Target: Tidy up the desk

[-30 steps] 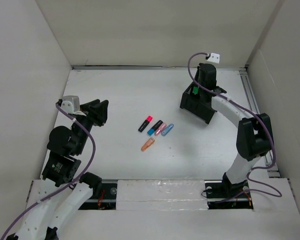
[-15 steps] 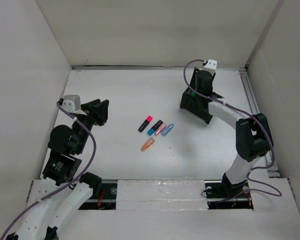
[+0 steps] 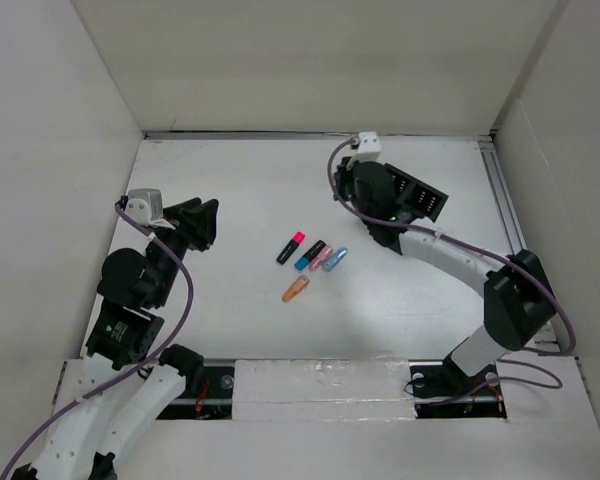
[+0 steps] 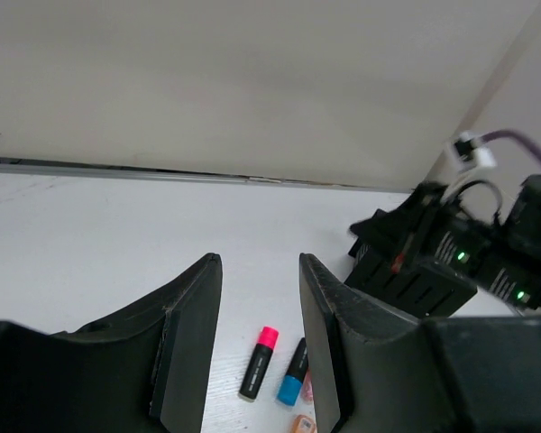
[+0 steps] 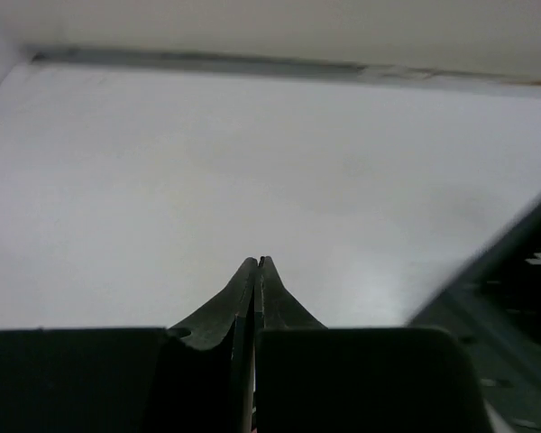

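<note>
The desk (image 3: 242, 185) is a white tabletop. Near its middle lie several markers: a black one with a pink cap (image 3: 291, 247), a black one with a blue cap (image 3: 309, 255), a pink one (image 3: 322, 258), a pale blue one (image 3: 335, 260) and an orange one (image 3: 296, 290). My left gripper (image 3: 202, 220) hovers left of them, open and empty. In the left wrist view the pink-capped marker (image 4: 257, 361) shows between its fingers (image 4: 198, 334). My right gripper (image 5: 257, 262) is shut on nothing, just left of the black compartmented box (image 3: 412, 200).
White wall panels close in the left, back and right sides. A metal rail (image 3: 502, 190) runs along the right edge. The right forearm (image 3: 445, 255) crosses in front of the black box. The box (image 5: 514, 289) fills the right edge of the right wrist view.
My right gripper has come away from the black box, swung left over the desk and closed its jaws. The left arm and the markers have not moved.
</note>
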